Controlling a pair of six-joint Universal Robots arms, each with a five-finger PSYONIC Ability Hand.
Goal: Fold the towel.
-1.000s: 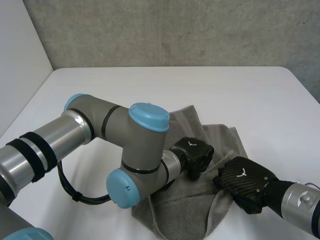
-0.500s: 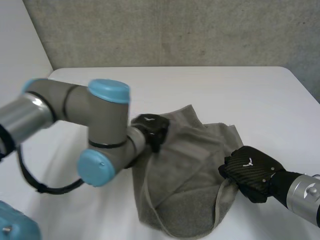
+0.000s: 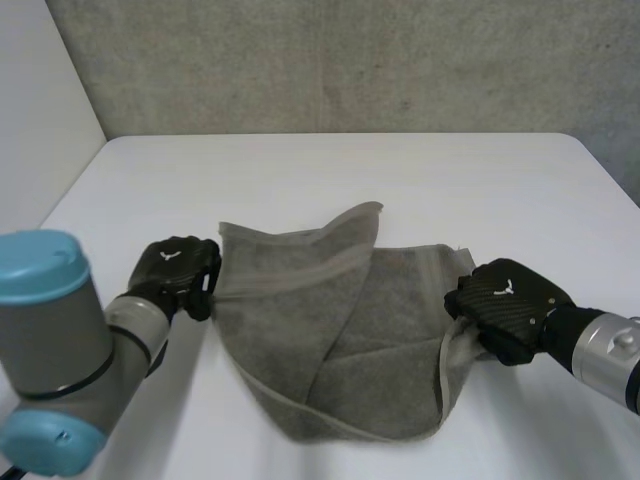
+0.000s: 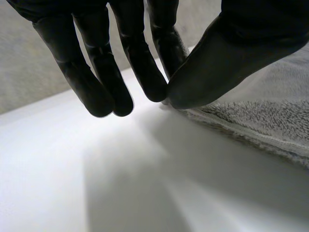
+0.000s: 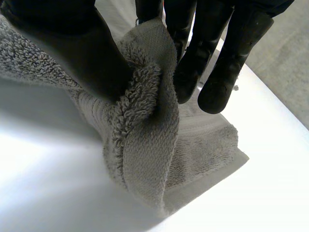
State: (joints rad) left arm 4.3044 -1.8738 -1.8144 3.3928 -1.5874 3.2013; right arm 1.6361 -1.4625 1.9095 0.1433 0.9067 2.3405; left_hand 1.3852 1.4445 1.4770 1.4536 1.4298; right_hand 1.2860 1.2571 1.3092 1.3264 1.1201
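The left hand [image 3: 176, 271] is closed in a pinch. In its wrist view the thumb meets the straight fingers [image 4: 144, 67], with a thin edge of the towel [image 3: 340, 330] caught between their tips, close over the white table [image 3: 400, 170]. In the head view that grip sits on the towel's left edge. The right hand [image 3: 508, 306] is likewise clamped on cloth. Its wrist view shows a thick fold of grey terry squeezed between the thumb and fingers [image 5: 228, 58], the fold hanging down to the table. The hand holds the towel's right edge. Between the two hands the towel lies rumpled and partly doubled over, near the middle of the table. A grey concrete wall [image 3: 350, 60] rises behind.
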